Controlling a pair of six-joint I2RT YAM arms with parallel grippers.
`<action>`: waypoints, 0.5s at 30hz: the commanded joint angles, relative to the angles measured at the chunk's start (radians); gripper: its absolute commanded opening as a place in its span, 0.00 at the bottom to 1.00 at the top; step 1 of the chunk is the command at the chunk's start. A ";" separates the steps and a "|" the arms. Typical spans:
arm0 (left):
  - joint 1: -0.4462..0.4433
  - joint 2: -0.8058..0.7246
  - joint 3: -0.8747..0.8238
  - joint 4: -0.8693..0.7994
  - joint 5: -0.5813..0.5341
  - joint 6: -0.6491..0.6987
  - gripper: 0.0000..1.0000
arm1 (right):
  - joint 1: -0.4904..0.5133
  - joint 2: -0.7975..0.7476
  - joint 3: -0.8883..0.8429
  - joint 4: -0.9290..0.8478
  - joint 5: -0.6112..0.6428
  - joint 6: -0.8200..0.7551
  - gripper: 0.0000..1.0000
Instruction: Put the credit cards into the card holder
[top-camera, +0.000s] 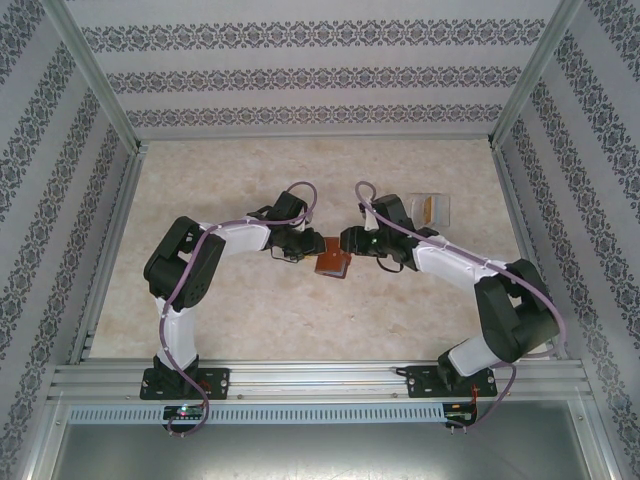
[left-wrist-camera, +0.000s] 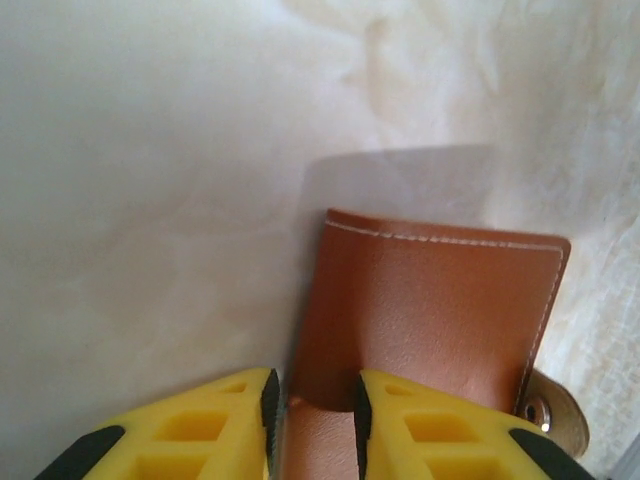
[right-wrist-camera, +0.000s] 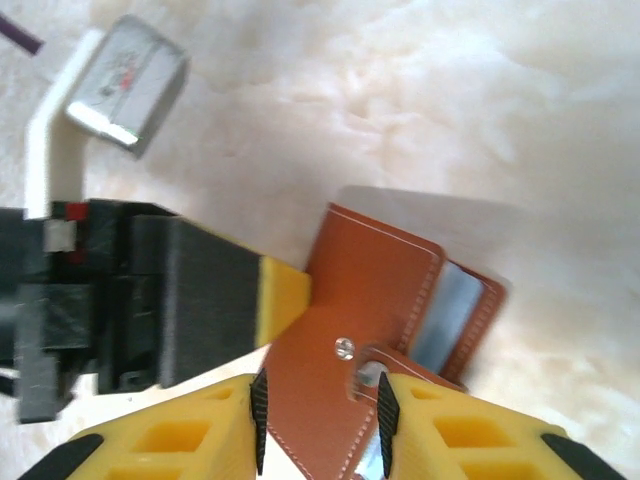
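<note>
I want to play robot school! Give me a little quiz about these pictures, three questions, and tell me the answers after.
1. True or false: the wallet sits between the left gripper and the right gripper.
2. What colour is the card peeking out of the wallet? A blue-grey, B green, C pink.
3. Fill in: the clear box stands on the ___ arm's side.
Key: 1 true; 2 A; 3 right.

Reddish-brown card holder (right-wrist-camera: 370, 290) — yellow fingers (left-wrist-camera: 200, 430) — cream marbled table (top-camera: 250, 310).
</note>
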 joint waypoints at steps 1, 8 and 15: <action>-0.023 -0.045 0.035 -0.120 0.031 0.040 0.29 | -0.001 -0.040 -0.034 -0.015 -0.038 0.071 0.38; -0.024 -0.039 0.032 -0.127 0.011 0.033 0.29 | 0.073 -0.058 -0.128 0.018 0.010 0.248 0.44; -0.028 -0.041 0.046 -0.127 0.021 0.030 0.29 | 0.090 0.058 -0.095 0.050 0.009 0.259 0.41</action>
